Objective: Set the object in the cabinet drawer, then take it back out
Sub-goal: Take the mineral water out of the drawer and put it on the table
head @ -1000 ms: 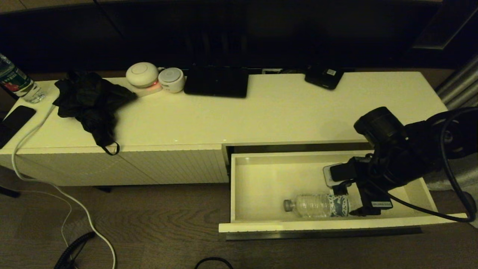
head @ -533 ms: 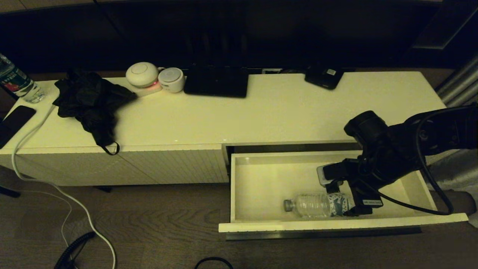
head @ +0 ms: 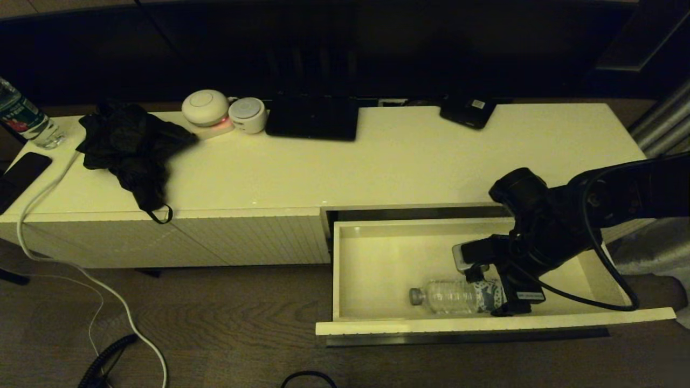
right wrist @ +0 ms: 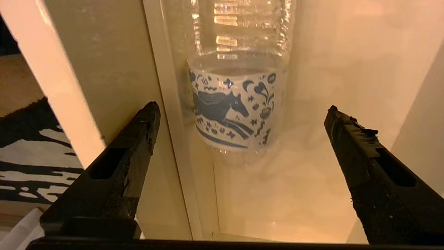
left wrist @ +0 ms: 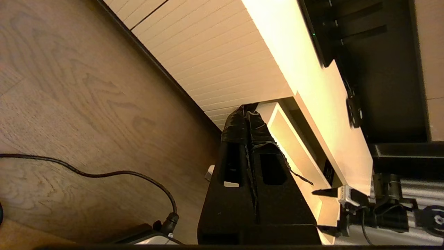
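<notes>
Both fingers (right wrist: 138, 139) of the right gripper (right wrist: 239, 114) stand spread wide and empty, flanking the base of the water bottle (head: 458, 296), which lies on its side against the front wall inside the open cabinet drawer (head: 377, 258), apparently positioned for regrasping it; the left gripper (left wrist: 250, 121) hangs pinched shut, parked over the floor

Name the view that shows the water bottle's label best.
The right wrist view: the water bottle fills the centre, label horse plain. In the head view it lies small in the drawer, label partly behind the right gripper. The left wrist view misses it.

floor (head: 215, 334): brown wood | sideboard (head: 377, 161): long, cream | light: dim
</notes>
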Tool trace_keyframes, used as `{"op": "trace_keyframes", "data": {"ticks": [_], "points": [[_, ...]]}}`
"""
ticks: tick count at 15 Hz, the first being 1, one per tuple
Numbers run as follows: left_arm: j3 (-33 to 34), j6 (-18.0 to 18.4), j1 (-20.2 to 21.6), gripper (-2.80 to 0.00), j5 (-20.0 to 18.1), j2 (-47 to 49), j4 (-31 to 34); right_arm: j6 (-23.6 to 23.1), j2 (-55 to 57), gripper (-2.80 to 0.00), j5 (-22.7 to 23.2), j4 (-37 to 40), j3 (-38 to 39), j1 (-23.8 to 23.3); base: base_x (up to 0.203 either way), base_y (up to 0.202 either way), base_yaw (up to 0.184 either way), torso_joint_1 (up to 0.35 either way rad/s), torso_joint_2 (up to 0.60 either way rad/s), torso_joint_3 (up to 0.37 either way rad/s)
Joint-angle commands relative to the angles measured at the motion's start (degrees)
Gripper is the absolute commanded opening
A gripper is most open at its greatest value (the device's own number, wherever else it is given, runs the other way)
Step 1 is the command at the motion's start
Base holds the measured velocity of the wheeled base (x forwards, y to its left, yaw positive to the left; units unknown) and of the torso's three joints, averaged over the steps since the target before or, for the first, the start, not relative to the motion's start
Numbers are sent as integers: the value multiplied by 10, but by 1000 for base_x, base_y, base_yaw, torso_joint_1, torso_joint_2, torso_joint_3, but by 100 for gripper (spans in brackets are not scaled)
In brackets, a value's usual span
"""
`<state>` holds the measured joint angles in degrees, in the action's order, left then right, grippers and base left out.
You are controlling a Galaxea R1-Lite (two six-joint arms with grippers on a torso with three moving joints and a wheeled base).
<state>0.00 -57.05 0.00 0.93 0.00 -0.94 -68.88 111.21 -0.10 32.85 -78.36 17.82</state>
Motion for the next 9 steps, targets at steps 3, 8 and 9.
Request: {"op": "trace_keyframes", "data": {"ticks": [3,8,9], "points": [[0,-3,0,-280,0,-1,0,-4,10,0,1,1,-1,0,0,0,0,0,0,0],[0,-3,0,-280,0,-1,0,-4,16,0,1,-2,-4,-1,0,0,0,0,0,0],[0,-3,0,-280,0,-1,0,-4,18,0,1,-2,-6,-2,0,0,0,0,0,0]]}}
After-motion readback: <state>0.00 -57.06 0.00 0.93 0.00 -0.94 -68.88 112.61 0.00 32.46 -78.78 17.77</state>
